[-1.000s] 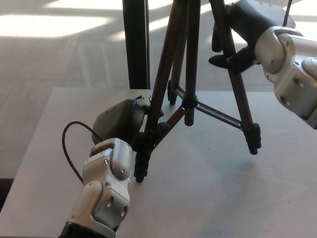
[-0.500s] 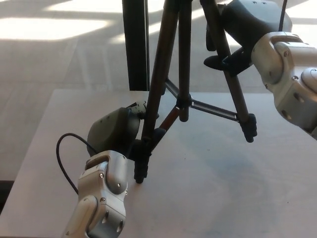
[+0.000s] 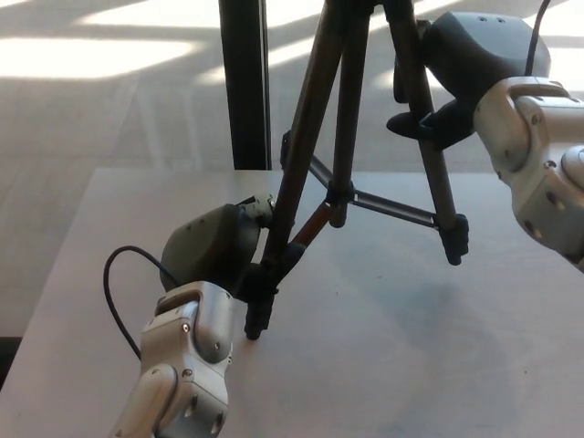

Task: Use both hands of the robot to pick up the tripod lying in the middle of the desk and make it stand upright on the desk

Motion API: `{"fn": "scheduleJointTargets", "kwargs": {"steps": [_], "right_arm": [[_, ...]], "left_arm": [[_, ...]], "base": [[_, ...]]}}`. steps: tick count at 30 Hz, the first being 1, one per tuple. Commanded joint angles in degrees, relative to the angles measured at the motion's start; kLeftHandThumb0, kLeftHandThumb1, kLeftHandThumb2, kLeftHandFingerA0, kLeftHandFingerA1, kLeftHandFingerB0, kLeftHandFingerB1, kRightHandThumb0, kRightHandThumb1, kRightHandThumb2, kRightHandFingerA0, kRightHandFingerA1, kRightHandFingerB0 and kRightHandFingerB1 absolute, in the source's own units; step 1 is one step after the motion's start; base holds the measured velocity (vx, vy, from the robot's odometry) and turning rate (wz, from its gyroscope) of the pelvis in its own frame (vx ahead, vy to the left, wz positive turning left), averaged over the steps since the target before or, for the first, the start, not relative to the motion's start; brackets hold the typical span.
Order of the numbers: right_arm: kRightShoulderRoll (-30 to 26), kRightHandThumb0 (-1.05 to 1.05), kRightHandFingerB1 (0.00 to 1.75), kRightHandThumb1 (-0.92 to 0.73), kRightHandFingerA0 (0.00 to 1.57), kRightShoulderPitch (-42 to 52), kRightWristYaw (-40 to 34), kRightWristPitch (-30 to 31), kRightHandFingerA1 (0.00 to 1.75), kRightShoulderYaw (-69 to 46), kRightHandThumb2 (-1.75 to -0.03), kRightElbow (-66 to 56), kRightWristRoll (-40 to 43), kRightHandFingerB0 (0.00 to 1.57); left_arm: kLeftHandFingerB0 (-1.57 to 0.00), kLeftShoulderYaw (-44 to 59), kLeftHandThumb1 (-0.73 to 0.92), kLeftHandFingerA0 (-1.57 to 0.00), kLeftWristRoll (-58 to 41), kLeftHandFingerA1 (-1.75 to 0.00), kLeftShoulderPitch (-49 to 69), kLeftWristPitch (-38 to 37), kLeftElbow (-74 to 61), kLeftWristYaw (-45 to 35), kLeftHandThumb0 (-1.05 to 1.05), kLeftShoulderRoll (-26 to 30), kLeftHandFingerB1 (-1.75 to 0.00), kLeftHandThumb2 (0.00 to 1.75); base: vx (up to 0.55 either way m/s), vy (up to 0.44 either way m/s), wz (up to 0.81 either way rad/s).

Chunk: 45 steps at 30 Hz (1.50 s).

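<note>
1. The tripod (image 3: 342, 173) stands over the middle of the desk (image 3: 438, 365) with its legs spread; the near-left foot touches the surface, while the far foot and the right foot seem a little above it, though I cannot be sure.
2. The left hand (image 3: 219, 246) is closed around the lower part of the near-left leg, just above its foot; the right hand (image 3: 456, 68) is closed around the upper part of the right leg.
3. The step in hand, as I judge it, is to settle all three feet on the desk; lower the right side slowly and keep the left foot as the fixed point.
4. Keep the center column vertical; a tilt toward the far edge could tip it.
5. Release only when it rests alone; open one hand first, the upper one last.
</note>
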Motion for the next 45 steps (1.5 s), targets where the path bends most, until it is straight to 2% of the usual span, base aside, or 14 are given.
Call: {"fn": "scheduleJointTargets", "kwargs": {"steps": [1, 9, 12, 19, 23, 25, 26, 27, 29, 30, 39, 40, 41, 45], "right_arm": [[-0.3, -0.37, 0.71, -0.79, 0.82, 1.8, 11.5, 2.0, 1.54, 4.4, -0.71, 6.0, -7.8, 0.66], [4.1, -0.42, 0.95, -0.74, 0.82, -4.7, 15.2, 1.0, 1.57, 6.3, -0.76, 19.0, -8.2, 0.71], [5.1, -0.39, 0.75, -0.77, 0.79, -4.7, 12.7, -0.8, 1.45, 4.9, -0.72, 18.8, -7.7, 0.63], [7.2, -0.36, 0.67, -0.73, 0.8, -5.2, 14.7, -2.7, 1.44, 3.2, -0.71, 21.3, -8.5, 0.57], [7.8, -0.35, 0.68, -0.68, 0.79, -3.8, 14.9, -3.4, 1.5, 1.0, -0.73, 20.1, -8.6, 0.53], [8.9, -0.69, 0.24, -0.55, 0.37, -3.6, 17.7, -2.3, 0.74, -1.0, -0.92, 20.9, -7.2, 0.02], [9.2, -0.69, 0.24, -0.55, 0.37, -4.0, 19.5, -2.3, 0.74, -1.0, -0.92, 21.9, -7.2, 0.02], [9.0, -1.05, 0.06, -0.67, 0.0, -5.2, 22.2, -2.3, 0.13, 2.3, -1.04, 23.6, -10.7, 0.0], [8.4, -1.05, 0.0, -0.83, 0.0, -6.0, 24.6, -3.7, 0.0, 5.5, -0.66, 24.2, -13.7, 0.0], [7.8, -1.05, 0.0, -0.85, 0.0, -6.3, 25.9, -3.8, 0.0, 6.7, -0.68, 23.4, -14.8, 0.0], [6.7, -1.05, 0.0, -0.8, 0.0, -4.4, 31.7, -0.5, 0.0, 0.5, -0.7, 20.5, -9.8, 0.0], [6.5, -1.05, 0.0, -0.81, 0.0, -4.2, 32.4, -0.5, 0.0, 0.2, -0.7, 20.2, -9.8, 0.0], [6.3, -1.05, 0.0, -0.81, 0.0, -4.0, 32.7, -0.5, 0.0, 0.0, -0.7, 19.8, -10.2, 0.0], [6.2, -1.05, 0.0, -0.76, 0.0, -2.2, 32.0, -0.3, 0.0, -3.9, -0.67, 19.1, -9.4, 0.0]], "left_arm": [[-0.65, -1.4, 0.65, -0.82, -1.6, -1.32, 1.5, 4.7, -0.3, -6.5, -0.24, 2.5, -0.62, 0.79], [-0.61, -2.1, 0.69, -0.58, -2.3, -0.95, -1.5, 7.6, -2.1, -11.5, -0.3, 3.3, -0.67, 0.7], [-0.66, -1.6, 0.64, -0.77, -3.4, -1.43, -1.6, 8.7, -2.7, -11.3, -0.27, 1.9, -0.7, 0.75], [-0.8, -0.7, 0.59, -0.7, -7.1, -1.32, -2.2, 10.0, -3.1, -13.4, -0.19, 1.6, -0.95, 0.86], [-0.68, -1.6, 0.7, -0.63, -7.5, -1.09, -2.5, 9.3, -3.2, -14.1, -0.29, 3.0, -0.7, 0.66], [-0.23, -2.7, 0.68, -0.46, -7.1, -0.92, -3.1, 10.7, -2.9, -16.3, -0.58, 4.2, -0.42, 0.6], [-0.23, -3.0, 0.68, -0.46, -7.1, -0.92, -3.1, 11.0, -3.2, -16.7, -0.58, 4.5, -0.42, 0.6], [0.0, -4.4, 0.56, 0.0, -6.8, -0.2, -3.7, 11.9, -2.7, -20.0, -0.94, 6.1, 0.0, 0.93], [0.0, -5.1, 0.65, 0.0, -6.8, 0.0, -4.6, 14.7, -2.8, -22.5, -0.95, 6.6, 0.0, 0.6], [0.0, -6.2, 0.57, 0.0, -5.7, 0.0, -5.2, 14.9, -3.2, -23.7, -0.99, 8.0, 0.0, 0.83], [0.0, -8.5, 0.73, 0.0, -4.3, 0.0, -5.9, 16.6, -3.0, -23.2, -1.05, 10.4, 0.0, 0.63], [0.0, -8.6, 0.6, 0.0, -4.3, -0.25, -5.7, 16.4, -3.2, -23.1, -1.04, 10.8, 0.0, 1.01], [0.0, -8.6, 0.73, 0.0, -4.4, 0.0, -5.5, 16.3, -3.5, -22.9, -1.05, 10.9, 0.0, 0.63], [0.0, -7.8, 0.59, 0.0, -5.7, 0.0, -4.1, 17.2, -5.4, -23.0, -1.04, 11.7, 0.0, 0.8]], "base": [[0.0, 0.0, 0.0], [0.0, 0.0, 0.0], [0.0, 0.0, 0.0], [0.0, 0.0, 0.0], [0.0, 0.0, 0.0], [0.0, 0.0, 0.0], [0.0, 0.0, 0.0], [0.0, 0.0, 0.0], [0.0, 0.0, 0.0], [0.0, 0.0, 0.0], [0.0, 0.0, 0.0], [0.0, 0.0, 0.0], [0.0, 0.0, 0.0], [0.0, 0.0, 0.0]]}}
